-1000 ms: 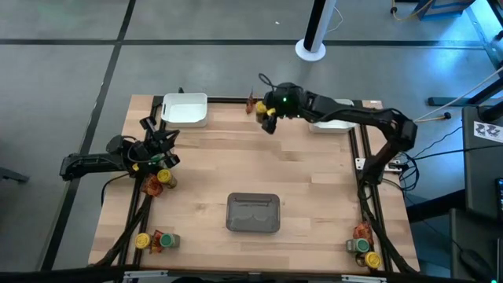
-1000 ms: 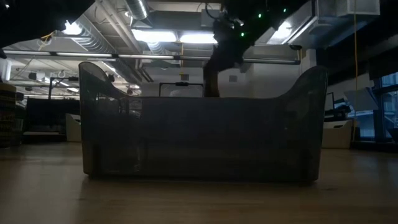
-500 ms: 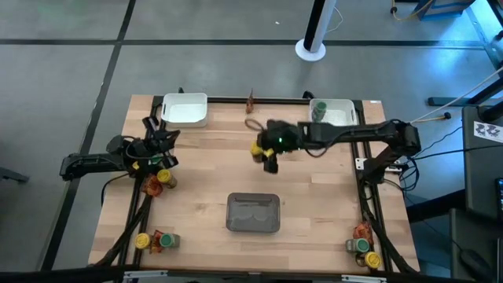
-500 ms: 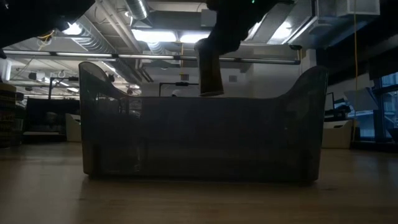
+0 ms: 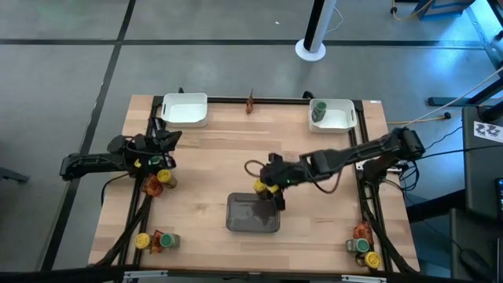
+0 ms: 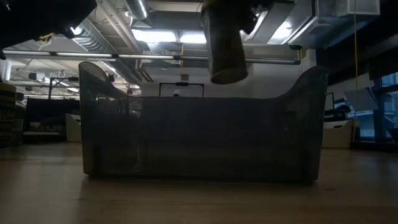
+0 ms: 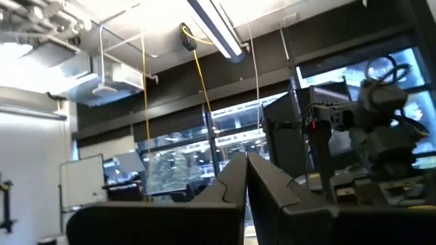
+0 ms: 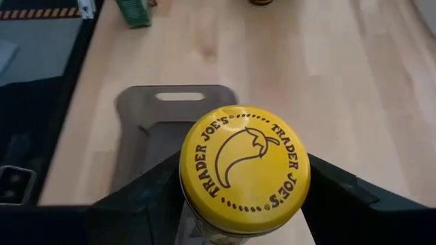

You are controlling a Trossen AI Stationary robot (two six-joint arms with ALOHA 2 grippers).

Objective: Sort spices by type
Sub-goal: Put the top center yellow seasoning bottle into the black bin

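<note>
I swung right hand from counter's far edge to grey tray — pinching 1 yellow-lidded jar above its rim, drop imminent. Left hand pressed together, parked at left.

You are reading "TRADER JOE'S" twice, curving around a chili-pepper outline, on the yellow lid of the jar; nothing else is showing legible text.

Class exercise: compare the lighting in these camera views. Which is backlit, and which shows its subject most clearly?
Low view: backlit by ceiling lights, so the grey tray and hanging yellow-lidded jar read as dark silhouettes. Right wrist view: evenly lit, lid print legible. High view: even.
</note>
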